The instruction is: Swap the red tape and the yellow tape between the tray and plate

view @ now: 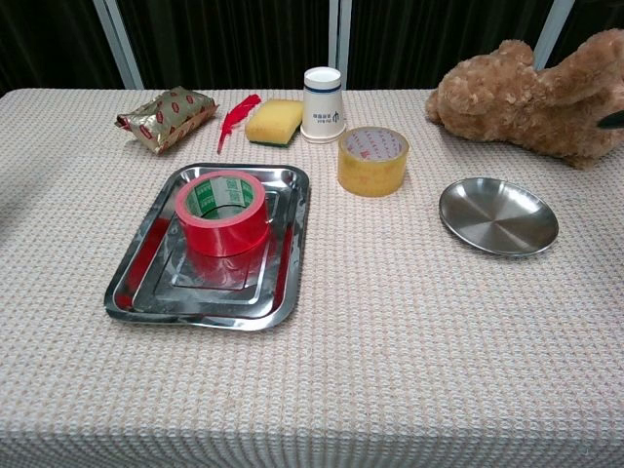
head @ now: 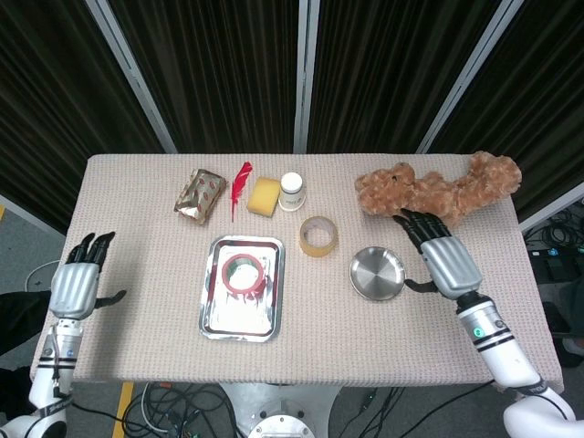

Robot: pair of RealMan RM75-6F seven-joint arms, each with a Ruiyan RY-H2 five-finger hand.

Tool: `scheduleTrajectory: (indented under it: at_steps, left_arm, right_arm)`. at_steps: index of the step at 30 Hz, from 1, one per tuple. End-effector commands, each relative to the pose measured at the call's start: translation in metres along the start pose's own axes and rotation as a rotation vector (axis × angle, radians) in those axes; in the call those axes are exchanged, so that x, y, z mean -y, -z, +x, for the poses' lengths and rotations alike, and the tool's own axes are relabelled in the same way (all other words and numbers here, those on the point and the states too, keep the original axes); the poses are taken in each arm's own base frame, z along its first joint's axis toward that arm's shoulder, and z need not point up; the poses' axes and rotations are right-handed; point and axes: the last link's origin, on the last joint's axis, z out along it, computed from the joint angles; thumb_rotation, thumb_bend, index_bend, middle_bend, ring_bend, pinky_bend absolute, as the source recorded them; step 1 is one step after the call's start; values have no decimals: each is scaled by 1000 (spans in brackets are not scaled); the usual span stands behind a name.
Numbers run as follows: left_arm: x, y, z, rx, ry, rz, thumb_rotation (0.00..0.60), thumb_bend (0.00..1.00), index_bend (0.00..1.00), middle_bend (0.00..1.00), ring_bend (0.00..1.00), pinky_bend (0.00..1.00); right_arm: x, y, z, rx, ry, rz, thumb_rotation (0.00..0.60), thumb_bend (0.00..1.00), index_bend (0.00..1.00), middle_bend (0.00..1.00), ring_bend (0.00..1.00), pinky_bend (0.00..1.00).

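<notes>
beige woven tablecloth (head: 365, 338), dark curtains (head: 219, 64) behind

Nothing in either view is showing lettering clear enough to read. The white paper cup (view: 323, 103) is carrying a small dark blue mark with tiny print on its side, the translucent yellow roll of tape (view: 373, 160) is showing faint red printing on its inner core, and the red roll of tape (view: 223, 212) is showing green printing inside its white core, but all of it is coming out too small and blurred. The crinkled gold and red foil packet (view: 166, 118) is bearing red oval marks, likewise illegible.
</notes>
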Motion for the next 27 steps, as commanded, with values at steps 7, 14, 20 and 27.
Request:
scheduleTrajectory:
  at_steps: [7,14,20,27]
  left_arm:
    - [20,29,4,-28,74,32,600,61,41,110,45,176]
    - [20,34,6,-48,91,14,600,61,41,110,45,172]
    - [22,37,-1,-15,92,8,600,61,41,110,45,152]
    - [24,42,2,-33,103,5,600,62,41,110,45,152]
  right_arm:
    - [44,-95,-49,138,80,29,600,0,0,0,0,0]
    - [61,-132,-78,215,117,-2,600,3,0,0,0,0]
    - [70,-152,-95,250,114,-30,600,3,0,0,0,0]
    - [79,-172,-113,293,102,-53,600,17,0,0,0,0]
